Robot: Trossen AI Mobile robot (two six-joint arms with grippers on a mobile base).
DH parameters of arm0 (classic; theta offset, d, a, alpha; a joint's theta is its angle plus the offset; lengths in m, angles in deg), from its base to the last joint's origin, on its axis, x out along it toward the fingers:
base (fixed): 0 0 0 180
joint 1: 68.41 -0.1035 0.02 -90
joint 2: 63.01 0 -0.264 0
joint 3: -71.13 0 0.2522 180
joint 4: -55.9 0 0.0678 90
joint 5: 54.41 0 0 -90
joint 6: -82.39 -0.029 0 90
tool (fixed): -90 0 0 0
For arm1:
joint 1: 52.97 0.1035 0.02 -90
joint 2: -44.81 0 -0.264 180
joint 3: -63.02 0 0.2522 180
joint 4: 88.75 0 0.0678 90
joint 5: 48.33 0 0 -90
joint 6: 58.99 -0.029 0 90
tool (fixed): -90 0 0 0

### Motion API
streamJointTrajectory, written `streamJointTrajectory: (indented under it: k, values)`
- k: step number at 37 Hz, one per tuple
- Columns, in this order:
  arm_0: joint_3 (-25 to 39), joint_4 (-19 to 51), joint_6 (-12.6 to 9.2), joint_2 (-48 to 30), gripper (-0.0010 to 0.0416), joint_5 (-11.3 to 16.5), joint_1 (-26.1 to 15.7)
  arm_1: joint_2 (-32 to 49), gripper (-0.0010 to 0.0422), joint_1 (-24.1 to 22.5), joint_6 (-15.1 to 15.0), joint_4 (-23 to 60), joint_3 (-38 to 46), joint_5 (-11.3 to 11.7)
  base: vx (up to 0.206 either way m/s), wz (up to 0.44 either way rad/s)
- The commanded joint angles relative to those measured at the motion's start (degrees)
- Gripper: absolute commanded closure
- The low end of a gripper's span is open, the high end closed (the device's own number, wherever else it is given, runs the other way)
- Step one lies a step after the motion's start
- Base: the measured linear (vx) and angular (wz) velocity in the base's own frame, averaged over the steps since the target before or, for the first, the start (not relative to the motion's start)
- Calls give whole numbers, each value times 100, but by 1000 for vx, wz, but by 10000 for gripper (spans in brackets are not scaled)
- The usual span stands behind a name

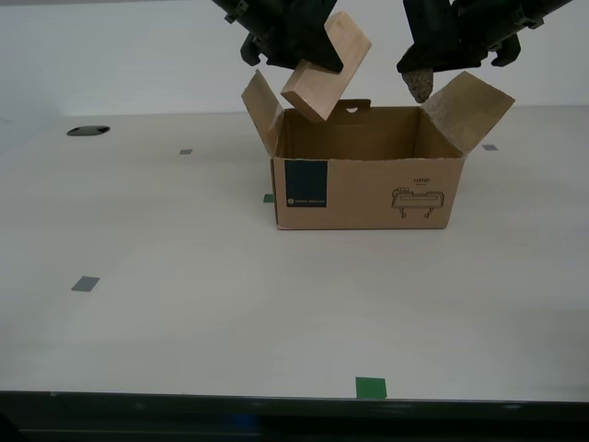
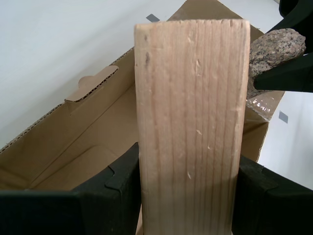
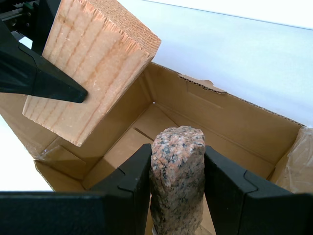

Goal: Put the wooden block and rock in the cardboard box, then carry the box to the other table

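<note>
Box [image 1: 368,180] upright on surface [image 1: 184,304], flaps open, interior bare. My second gripper [image 2: 188,196] clamped on block [image 1: 325,67], block tilted, held above box's open top, over its blue-label end. My first gripper [image 3: 177,196] closed on rock [image 1: 421,83], rock hanging above box's other end, near raised flap. Neither item touches box.

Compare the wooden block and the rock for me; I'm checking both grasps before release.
The wooden block is pale, smooth and straight-edged; the rock is speckled, rough and lumpy. The block is clearly larger. The block hangs tilted; the rock is upright. Both are clamped above the open cardboard box.
</note>
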Motion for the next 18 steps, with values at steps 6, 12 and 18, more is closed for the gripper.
streamJointTrajectory:
  k: [6,12,18]
  values:
    - [2,-7,-50,7,304,35,-4,-11,412,-11,-15,-13,7,-55,0,0]
    - [2,-7,-72,7,281,35,-7,-11,412,-11,-35,-11,9,-55,0,0]
    - [2,-4,-125,7,249,37,-9,-11,373,-13,-33,-7,9,-55,0,0]
